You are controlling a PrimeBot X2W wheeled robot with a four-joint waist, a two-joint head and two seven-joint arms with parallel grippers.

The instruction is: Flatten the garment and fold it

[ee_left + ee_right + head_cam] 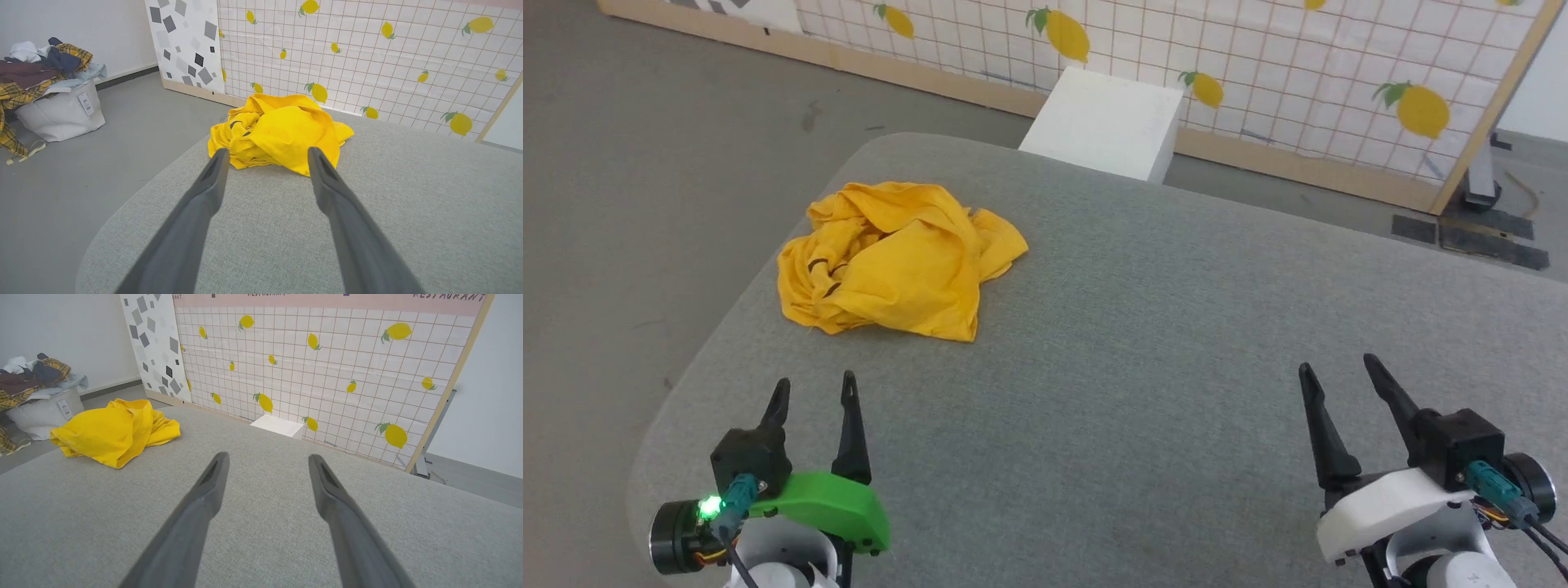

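The garment [894, 260] is a mustard-yellow T-shirt lying crumpled in a heap on the far left of the grey padded table [1143, 343]. A few black marks show in its folds. My left gripper [815, 390] hovers open near the table's front left, a short way in front of the heap. In the left wrist view the garment [278, 132] lies just beyond that gripper [267, 157], with nothing between the fingers. My right gripper [1339, 366] stands open and empty at the front right, far from the cloth. The right wrist view has the garment [112, 433] off to the left of that gripper [267, 461].
A white box [1104, 122] stands behind the table's far edge, against a lemon-print tiled panel [1298, 73]. On the floor to the left sits a pale bag heaped with clothes [53, 94]. The table's left edge is rounded and close to the garment.
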